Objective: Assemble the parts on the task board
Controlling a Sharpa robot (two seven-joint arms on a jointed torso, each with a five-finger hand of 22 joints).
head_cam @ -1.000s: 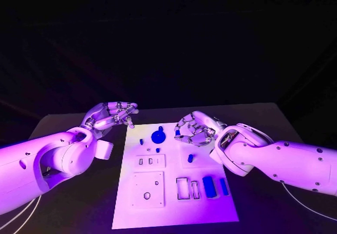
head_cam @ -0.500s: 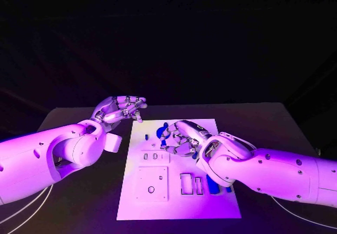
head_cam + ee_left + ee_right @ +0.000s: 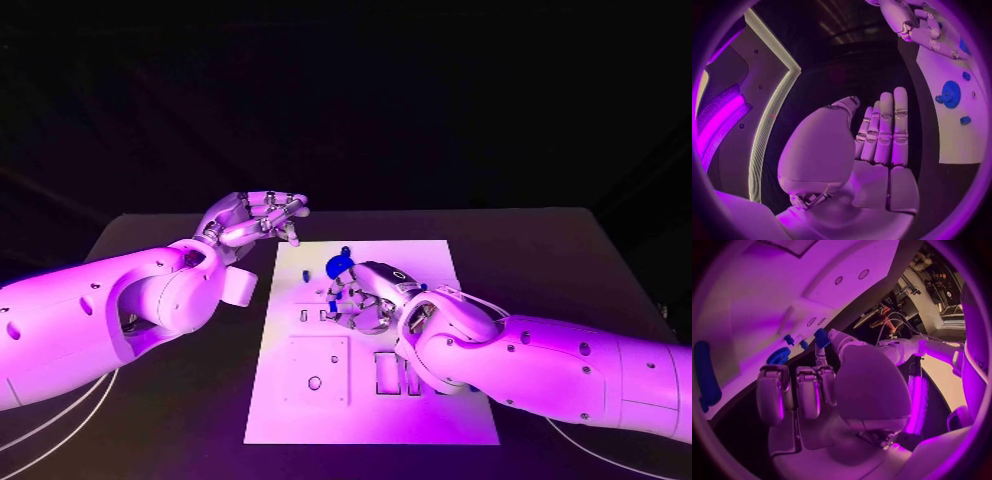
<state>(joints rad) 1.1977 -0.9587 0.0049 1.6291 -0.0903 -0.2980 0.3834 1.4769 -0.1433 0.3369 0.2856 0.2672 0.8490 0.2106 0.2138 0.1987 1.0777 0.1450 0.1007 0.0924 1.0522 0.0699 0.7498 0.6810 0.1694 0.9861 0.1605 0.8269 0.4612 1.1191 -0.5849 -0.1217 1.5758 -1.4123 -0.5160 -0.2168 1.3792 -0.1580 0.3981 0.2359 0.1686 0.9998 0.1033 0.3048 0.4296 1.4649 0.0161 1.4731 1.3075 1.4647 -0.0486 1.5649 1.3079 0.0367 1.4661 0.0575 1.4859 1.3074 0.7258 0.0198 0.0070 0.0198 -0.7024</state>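
The white task board lies in the middle of the black table. A blue gear sits near its far edge, also visible in the left wrist view and the right wrist view. My right hand hovers over the board just in front of the gear. Its thumb and one fingertip meet on a small blue part, while its other fingers are curled. My left hand floats beyond the board's far left corner, holding nothing, its fingers stretched out side by side.
Another small blue peg stands left of the gear. White raised blocks with slots take up the board's near half. A long blue piece lies on the board. Black table surrounds the board on all sides.
My right hand has swung from the board's right side to its middle, down by the gear and the small part. The left hand has barely shifted. The camera view has moved a little.
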